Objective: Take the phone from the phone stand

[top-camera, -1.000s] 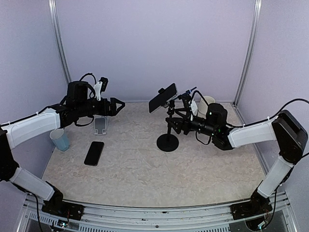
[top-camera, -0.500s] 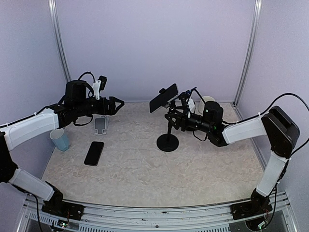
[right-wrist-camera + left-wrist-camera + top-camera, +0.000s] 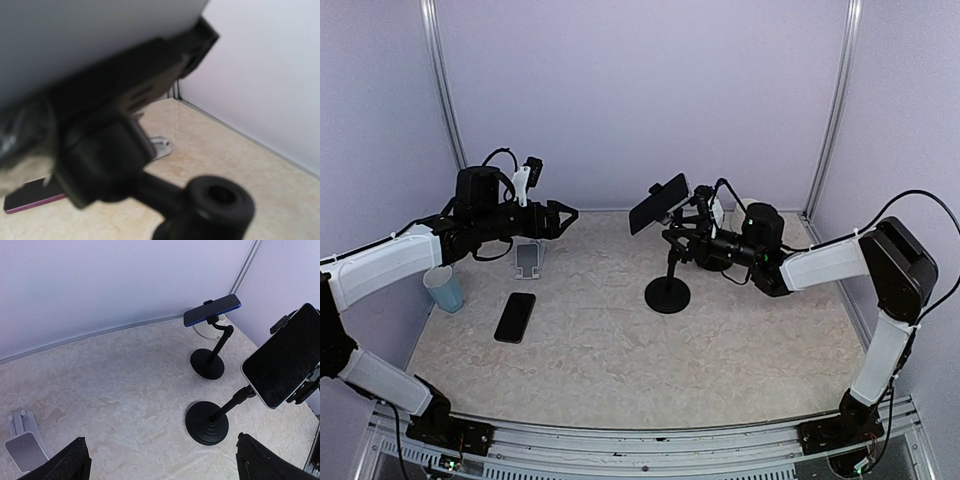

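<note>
So, on my top camera the phone (image 3: 658,203) sits clamped in landscape at the head of the phone stand (image 3: 668,295), screen tilted up and to the left, with the stand's round black base on the desk (image 3: 620,370) near the middle.

Around it: a second stand (image 3: 207,363) carrying a blue phone (image 3: 212,310) stands farther back. I see it clearly only from the left wrist, because the right arm covers most of it from above. A white cup (image 3: 752,208) is by the back right corner. On the left, a small silver stand (image 3: 528,259) is empty, a loose phone (image 3: 515,317) lies flat in front of it, and a blue cup (image 3: 445,288) stands near the left wall.

My left arm reaches in from the left, roughly level and raised off the desk. The left gripper (image 3: 560,218) hangs above the small silver stand, pointing right at the phone but well apart from it, fingers spread wide.

My right arm has its elbow high at the right and its forearm stretched left. The right gripper (image 3: 680,238) is close behind the phone, at the stand's neck. Its wrist camera is filled by the phone's grey back and the black clamp, blurred, so I cannot tell whether those fingers are apart or closed.
</note>
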Tool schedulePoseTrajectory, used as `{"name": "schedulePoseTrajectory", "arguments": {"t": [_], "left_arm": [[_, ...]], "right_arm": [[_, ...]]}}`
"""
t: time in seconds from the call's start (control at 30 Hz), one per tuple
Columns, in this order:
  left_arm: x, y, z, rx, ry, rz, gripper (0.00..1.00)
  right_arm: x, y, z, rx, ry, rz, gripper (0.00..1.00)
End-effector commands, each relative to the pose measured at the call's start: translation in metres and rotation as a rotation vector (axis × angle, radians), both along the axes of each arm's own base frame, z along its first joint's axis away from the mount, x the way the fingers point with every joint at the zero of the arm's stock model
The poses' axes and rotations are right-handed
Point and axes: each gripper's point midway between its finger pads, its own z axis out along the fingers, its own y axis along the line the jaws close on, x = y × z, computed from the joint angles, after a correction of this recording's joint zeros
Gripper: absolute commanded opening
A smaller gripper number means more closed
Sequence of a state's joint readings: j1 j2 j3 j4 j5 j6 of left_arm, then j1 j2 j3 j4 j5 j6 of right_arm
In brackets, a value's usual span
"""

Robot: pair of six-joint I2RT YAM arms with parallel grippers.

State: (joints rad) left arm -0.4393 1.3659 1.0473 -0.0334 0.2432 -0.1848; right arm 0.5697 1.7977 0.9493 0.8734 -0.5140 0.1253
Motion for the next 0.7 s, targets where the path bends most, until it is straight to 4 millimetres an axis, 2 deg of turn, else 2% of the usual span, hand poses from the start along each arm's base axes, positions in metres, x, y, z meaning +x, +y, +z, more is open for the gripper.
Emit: {"name": "schedulePoseTrajectory", "arguments": {"t": [0.0,0.13,0.3,0.67], "left_arm": [[-0.003,-0.003,0.011,0.0,-0.04,-0.017,0.99],[-0.005,-0.004,0.013,0.009,-0.048,-0.023,0.99],[-0.01,-0.009,0.012,0.018,-0.049,-0.041,0.99],[-0.042,-0.037,0.029,0.031,-0.088,-0.151,0.99]], "right_arm": [[0.003,-0.002,0.01,0.011,-0.027,0.033,0.4],[-0.003,-0.003,0.016,0.018,-0.029,0.068,0.33],[-0.012,-0.003,0.027,0.038,-0.025,0.12,0.3],[-0.051,-0.001,0.047,0.064,0.002,0.295,0.24]]}}
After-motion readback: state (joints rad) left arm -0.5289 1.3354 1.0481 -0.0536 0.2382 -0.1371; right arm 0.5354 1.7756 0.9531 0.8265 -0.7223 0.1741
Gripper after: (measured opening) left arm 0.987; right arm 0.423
